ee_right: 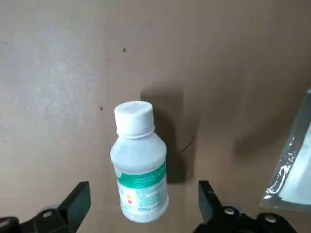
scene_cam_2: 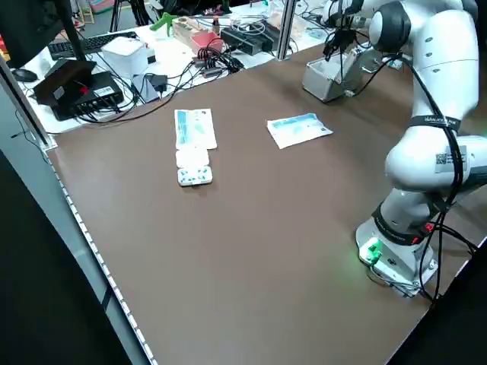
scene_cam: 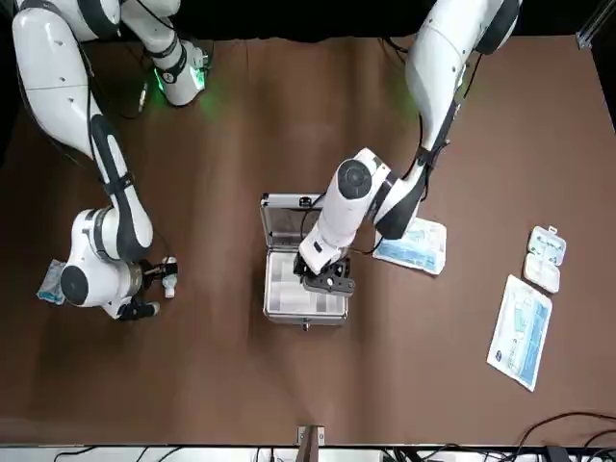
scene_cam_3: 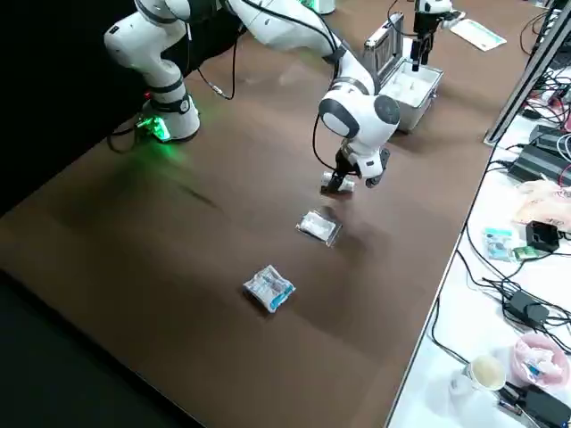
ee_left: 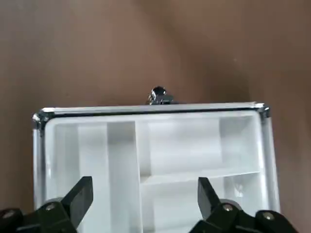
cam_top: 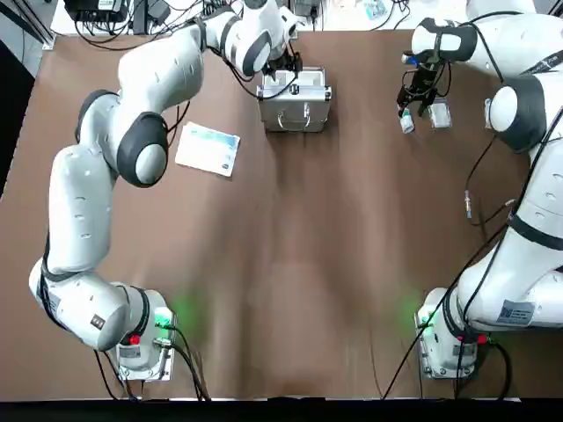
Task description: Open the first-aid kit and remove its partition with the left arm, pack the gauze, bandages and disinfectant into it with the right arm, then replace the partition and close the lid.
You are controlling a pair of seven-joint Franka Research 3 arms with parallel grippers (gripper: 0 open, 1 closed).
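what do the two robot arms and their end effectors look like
Both are big white jointed arms with rounded shells. The left arm has dark grey round joint caps; the right arm has grey caps and a thin black cable running along it. Each base shows a green light and a red button. The left end effector and right end effector both have two black angular fingers.

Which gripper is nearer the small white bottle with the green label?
Right. The right gripper hangs open directly over the small white bottle with the green label, which lies on the table. The left gripper is across the table, open above the open silver aluminium case.
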